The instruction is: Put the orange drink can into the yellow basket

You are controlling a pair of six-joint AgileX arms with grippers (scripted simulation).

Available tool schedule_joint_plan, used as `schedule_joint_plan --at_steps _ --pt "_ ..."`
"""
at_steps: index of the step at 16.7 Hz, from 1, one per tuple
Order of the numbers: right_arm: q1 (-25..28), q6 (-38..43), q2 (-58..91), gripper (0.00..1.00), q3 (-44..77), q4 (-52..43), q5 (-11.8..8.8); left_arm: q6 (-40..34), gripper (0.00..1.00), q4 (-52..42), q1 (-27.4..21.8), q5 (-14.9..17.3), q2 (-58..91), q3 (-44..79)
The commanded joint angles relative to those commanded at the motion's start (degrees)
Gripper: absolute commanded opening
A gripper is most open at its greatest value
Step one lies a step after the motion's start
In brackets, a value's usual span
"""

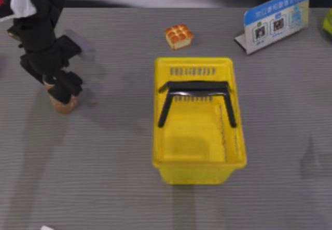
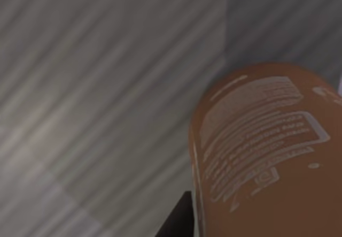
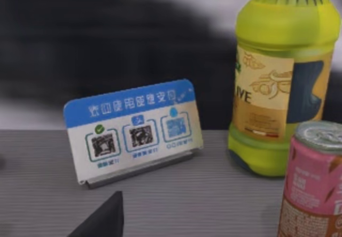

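Left arm over the orange can at the table's left side, basket in the middle.

The can stands near the table's left edge, well apart from the yellow basket, with the left gripper directly over it and covering most of it from above. Only its orange-tan lower edge shows there, so it seems to stand upright with its long axis vertical, though that cannot be told for sure. Up close, the can's side is orange-tan with pale white print and boxed markings. Whether the claw is closed on the can cannot be told. The basket's black handle lies folded across its open top. The right arm is out of the top view.
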Motion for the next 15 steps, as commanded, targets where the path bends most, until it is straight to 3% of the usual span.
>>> schedule_joint_plan --at_steps 5,8,11,15 --pt "0.00 0.00 0.00 1.00 0.00 0.00 0.00 0.06 0.00 0.03 0.09 0.03 -0.15 -0.05" --pt "0.00 0.00 0.00 1.00 0.00 0.00 0.00 -1.14 0.00 3.69 -0.59 3.09 -0.29 -0.89" --pt "0.00 0.00 0.00 1.00 0.00 0.00 0.00 -4.37 0.00 12.81 -1.76 10.19 -0.57 -2.85" --pt "0.00 0.00 0.00 1.00 0.00 0.00 0.00 -11.16 0.00 33.07 -3.71 24.02 -1.37 -7.04"
